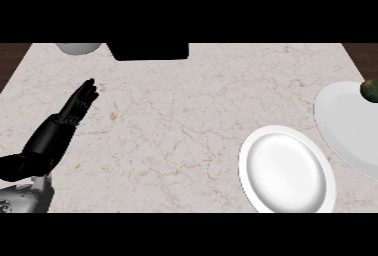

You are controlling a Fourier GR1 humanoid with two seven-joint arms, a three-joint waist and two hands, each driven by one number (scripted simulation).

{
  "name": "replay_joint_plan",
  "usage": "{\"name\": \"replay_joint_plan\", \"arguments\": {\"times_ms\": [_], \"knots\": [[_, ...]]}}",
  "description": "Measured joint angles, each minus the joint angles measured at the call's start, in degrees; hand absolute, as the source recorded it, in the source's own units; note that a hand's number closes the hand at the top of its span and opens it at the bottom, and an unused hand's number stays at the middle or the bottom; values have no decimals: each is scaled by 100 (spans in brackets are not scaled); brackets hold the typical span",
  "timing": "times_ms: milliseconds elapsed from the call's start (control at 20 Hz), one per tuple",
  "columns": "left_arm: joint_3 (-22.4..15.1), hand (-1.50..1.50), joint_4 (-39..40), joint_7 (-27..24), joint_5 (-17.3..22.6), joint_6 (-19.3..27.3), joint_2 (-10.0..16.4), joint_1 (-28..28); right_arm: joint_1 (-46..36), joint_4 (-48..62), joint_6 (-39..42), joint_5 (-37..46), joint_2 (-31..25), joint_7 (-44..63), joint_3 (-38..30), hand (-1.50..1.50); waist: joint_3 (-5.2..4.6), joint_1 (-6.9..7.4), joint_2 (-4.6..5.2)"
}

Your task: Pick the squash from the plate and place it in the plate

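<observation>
Nearest, at the lower left corner, a grey forearm (26,197) comes in, cut off by the view's lower edge. From it the left hand (74,110) rises over the counter (170,125), black, fingers straight and close together, pointing up and a little to the right. It is released and holds nothing, resting well apart from everything else. It is the only hand that shows.

At the lower right lies the near plate (288,170), white and bare, its lowest rim just clipped by the view's edge. Beyond it, at the right edge, is the far plate (347,125), with only its left part in view. There are two plates in all.

The one squash (369,90) sits on the far plate's upper part, a dark green sliver mostly cut off by the right edge, so its shape is hard to make out.

Farthest, along the top edge, a black block (148,51) and a pale round dish (79,47) are both cut off.
</observation>
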Motion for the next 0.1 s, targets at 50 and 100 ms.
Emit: {"name": "replay_joint_plan", "arguments": {"times_ms": [50,100], "knots": [[31,0,-22,14,18,-62,11,-7,176,-182,45,-5,39,0,-87,-150,2,20,4],[49,0,-51,57,12,-81,1,-23,336,-341,97,-73,91,-81,-159,-150,3,34,7]]}}
